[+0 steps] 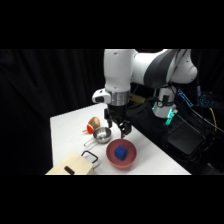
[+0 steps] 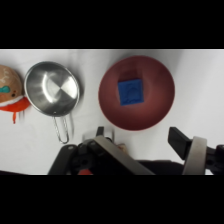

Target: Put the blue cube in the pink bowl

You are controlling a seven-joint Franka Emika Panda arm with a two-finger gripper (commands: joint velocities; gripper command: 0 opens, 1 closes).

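Note:
The blue cube (image 2: 130, 92) lies inside the pink bowl (image 2: 157, 107), a little left of the bowl's middle; in the side view the cube (image 1: 120, 152) rests in the bowl (image 1: 128, 161) near the table's front. My gripper (image 1: 117, 128) hangs above and behind the bowl, apart from the cube. In the wrist view the gripper (image 2: 140, 137) stands open with nothing between its fingers, and one finger (image 2: 179, 139) reaches up beside the bowl's lower right rim.
A shiny metal bowl with a wire handle (image 2: 52, 89) sits left of the pink bowl (image 1: 102, 134). An orange-and-brown patterned object (image 2: 11, 91) lies at the far left. A pale wooden block (image 1: 72, 164) and a black-framed item (image 1: 90, 156) sit at the table's front left.

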